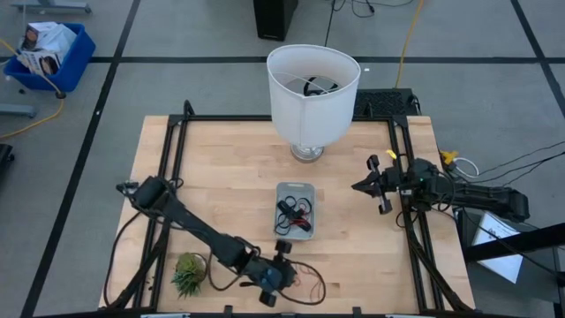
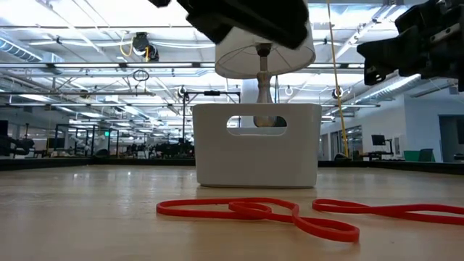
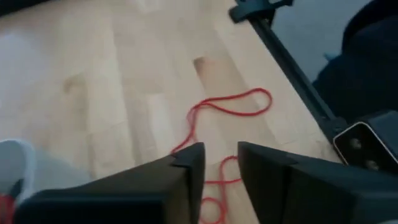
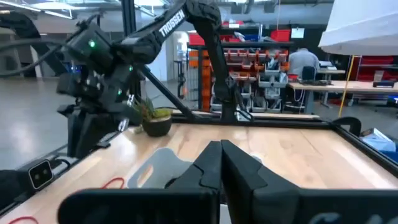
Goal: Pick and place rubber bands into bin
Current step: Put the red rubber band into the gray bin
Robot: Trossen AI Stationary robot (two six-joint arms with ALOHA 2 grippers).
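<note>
Bin [image 1: 295, 189] with rubber bands [image 1: 294, 212] inside (black, red)

the bin [image 1: 295, 210] sits at the table's [image 1: 221, 177] centre with rubber bands [image 1: 294, 212] in it. the lamp [image 1: 311, 88] stands at its 12 o'clock, more rubber bands [image 1: 309, 284] at 6, the plant [image 1: 188, 273] at 8, the right hand [image 1: 359, 185] at 3.

Pale smooth wood table [image 1: 229, 168], matt opaque plastic bin [image 1: 295, 188], thin rubber bands [image 3: 231, 106].
</note>
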